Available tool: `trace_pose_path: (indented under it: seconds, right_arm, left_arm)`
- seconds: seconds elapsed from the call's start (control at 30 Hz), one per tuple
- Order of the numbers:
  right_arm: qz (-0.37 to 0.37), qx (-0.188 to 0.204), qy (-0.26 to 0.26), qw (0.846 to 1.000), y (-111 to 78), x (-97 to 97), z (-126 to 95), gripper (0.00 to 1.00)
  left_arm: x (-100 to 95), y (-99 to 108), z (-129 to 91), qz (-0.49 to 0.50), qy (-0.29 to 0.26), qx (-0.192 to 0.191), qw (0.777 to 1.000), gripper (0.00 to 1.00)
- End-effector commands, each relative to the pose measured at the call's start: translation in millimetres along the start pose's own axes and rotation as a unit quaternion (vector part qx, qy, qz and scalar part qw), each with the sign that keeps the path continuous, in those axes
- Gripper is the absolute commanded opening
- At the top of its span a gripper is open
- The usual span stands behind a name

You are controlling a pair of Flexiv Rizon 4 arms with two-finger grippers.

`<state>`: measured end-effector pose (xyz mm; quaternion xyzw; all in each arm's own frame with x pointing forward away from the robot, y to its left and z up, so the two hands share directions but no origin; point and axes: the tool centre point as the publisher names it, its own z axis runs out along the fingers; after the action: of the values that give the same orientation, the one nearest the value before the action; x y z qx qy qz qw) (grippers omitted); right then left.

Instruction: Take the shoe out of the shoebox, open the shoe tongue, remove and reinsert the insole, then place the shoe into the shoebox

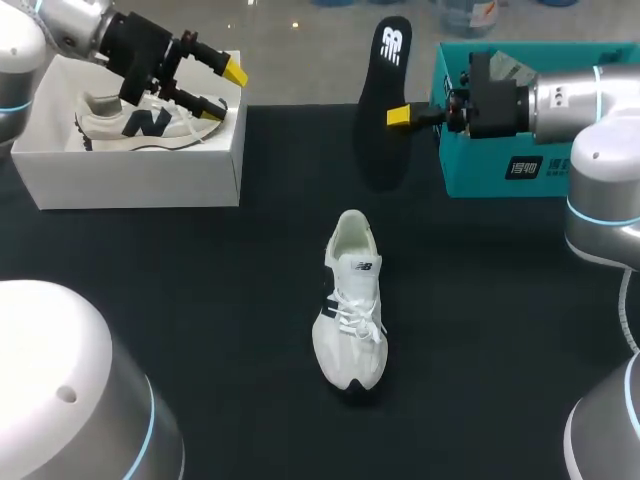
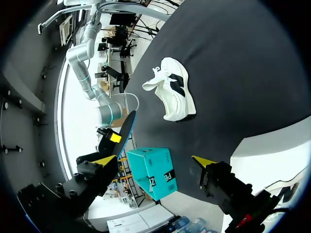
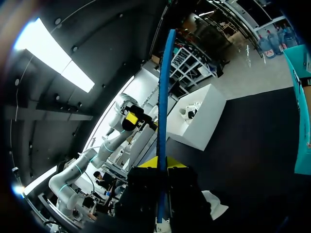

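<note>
Shoes, two, white, dark trim: shoe on table, second shoe in white box; insole, one, black, pinched in my right gripper; left gripper spread, empty.

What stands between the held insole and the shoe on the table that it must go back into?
Nothing visible. The right gripper holds the insole up beyond the heel of the shoe, with only bare table between them. The left gripper hovers off over the white shoebox.

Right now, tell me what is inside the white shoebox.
A white shoe lies inside the white shoebox. The left gripper, open, partly covers it, and the box floor beneath cannot be seen.
</note>
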<state>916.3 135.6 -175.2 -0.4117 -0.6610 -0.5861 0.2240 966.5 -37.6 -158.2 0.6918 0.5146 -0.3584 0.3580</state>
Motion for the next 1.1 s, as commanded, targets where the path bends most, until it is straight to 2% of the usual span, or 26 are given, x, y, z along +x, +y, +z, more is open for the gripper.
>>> trace_pose_path:
  seconds: [0.03, 0.1, 0.23, 0.47, 0.63, 0.8, 1.1]
  right_arm:
    - [0.0, -0.001, 0.0, 1.0, 0.1, -0.6, 2.2, 0.0]
    - [0.0, -0.001, 0.0, 1.0, 0.1, -0.6, 2.2, 0.0]
    - [-0.011, -0.006, -0.011, 1.0, -4.6, -14.4, 17.5, 0.0]
    - [-0.03, -0.008, -0.034, 0.999, -16.3, -19.5, 37.6, 0.0]
    - [-0.037, -0.015, -0.041, 0.998, -30.3, -23.0, 47.5, 0.0]
    - [-0.033, -0.002, -0.038, 0.999, -43.9, -23.2, 62.2, 0.0]
    - [-0.033, -0.002, -0.038, 0.999, -43.9, -23.2, 62.2, 0.0]
  left_arm:
    - [-0.2, 0.5, -0.5, 0.001, 0.002, 0.001, 1.0, 1.0]
    - [-0.2, 0.5, -0.5, 0.001, 0.002, 0.001, 1.0, 1.0]
    - [-0.2, 0.5, -0.5, 0.001, 0.002, 0.001, 1.0, 1.0]
    - [-0.2, 0.5, -0.5, 0.001, 0.002, 0.001, 1.0, 1.0]
    - [-0.2, 0.5, -0.5, 0.001, 0.002, 0.001, 1.0, 1.0]
    - [-0.2, 0.5, -0.5, 0.001, 0.002, 0.001, 1.0, 1.0]
    - [-0.2, 0.5, -0.5, 0.001, 0.002, 0.001, 1.0, 1.0]
